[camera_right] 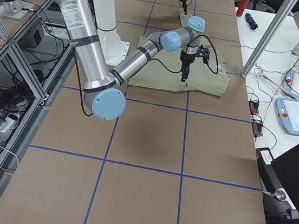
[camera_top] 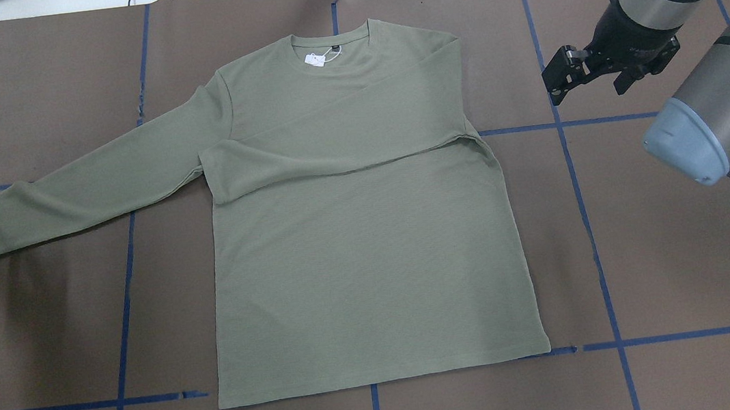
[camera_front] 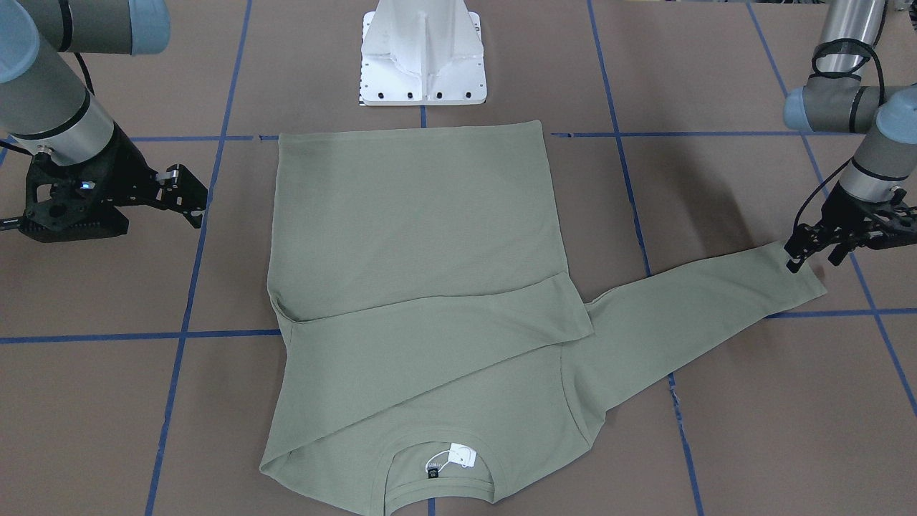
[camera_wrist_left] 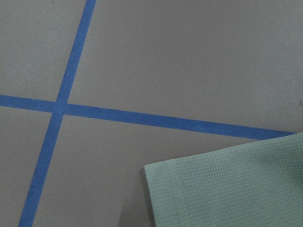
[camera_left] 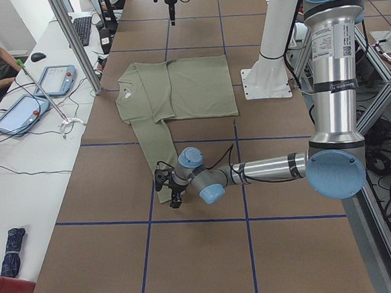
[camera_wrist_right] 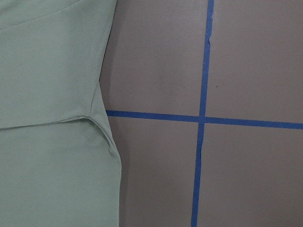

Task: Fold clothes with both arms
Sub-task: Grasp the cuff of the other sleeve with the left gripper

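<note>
My left gripper (camera_front: 812, 259) sits jaws-apart at the sage-green knit long-sleeved shirt's (camera_front: 415, 215) outstretched cuff (camera_front: 799, 283) — right gripper (camera_top: 588, 93), likewise spread, hovers beside its opposite shoulder.

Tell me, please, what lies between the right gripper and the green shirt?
Only bare brown table crossed by one blue tape line lies between the right gripper and the shirt. The overhead view shows this.

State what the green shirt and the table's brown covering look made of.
Shirt: soft matte knit, perhaps cotton; the left wrist view shows a fine waffle grid. Table covering: matte brown paper or card, judging by its flat, dull surface.
</note>
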Robot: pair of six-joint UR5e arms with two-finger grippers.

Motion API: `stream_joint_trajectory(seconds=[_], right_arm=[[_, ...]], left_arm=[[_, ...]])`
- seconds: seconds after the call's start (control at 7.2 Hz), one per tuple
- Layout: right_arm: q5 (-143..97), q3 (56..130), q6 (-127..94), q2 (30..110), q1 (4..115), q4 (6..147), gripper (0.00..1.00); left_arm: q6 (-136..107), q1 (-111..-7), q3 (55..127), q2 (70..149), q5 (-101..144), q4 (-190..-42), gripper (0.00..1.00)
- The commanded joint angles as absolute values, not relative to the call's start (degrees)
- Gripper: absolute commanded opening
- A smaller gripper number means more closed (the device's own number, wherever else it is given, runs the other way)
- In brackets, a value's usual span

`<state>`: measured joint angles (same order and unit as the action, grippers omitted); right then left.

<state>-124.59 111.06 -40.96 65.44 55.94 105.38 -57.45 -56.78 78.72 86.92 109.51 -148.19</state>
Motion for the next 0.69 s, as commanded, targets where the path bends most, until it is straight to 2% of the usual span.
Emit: stream_joint_trajectory(seconds=[0.0, 0.56], right_arm=[[-124.6, 111.1, -41.0, 65.5, 56.0, 105.4, 1.00], [-124.6, 111.3, -41.0, 65.5, 56.1, 105.3, 1.00]], left_arm=[[-57.5, -56.8, 78.7, 86.9, 109.5, -148.5, 0.91], [-57.7, -55.6, 78.7, 86.8, 109.5, -148.6, 0.90]])
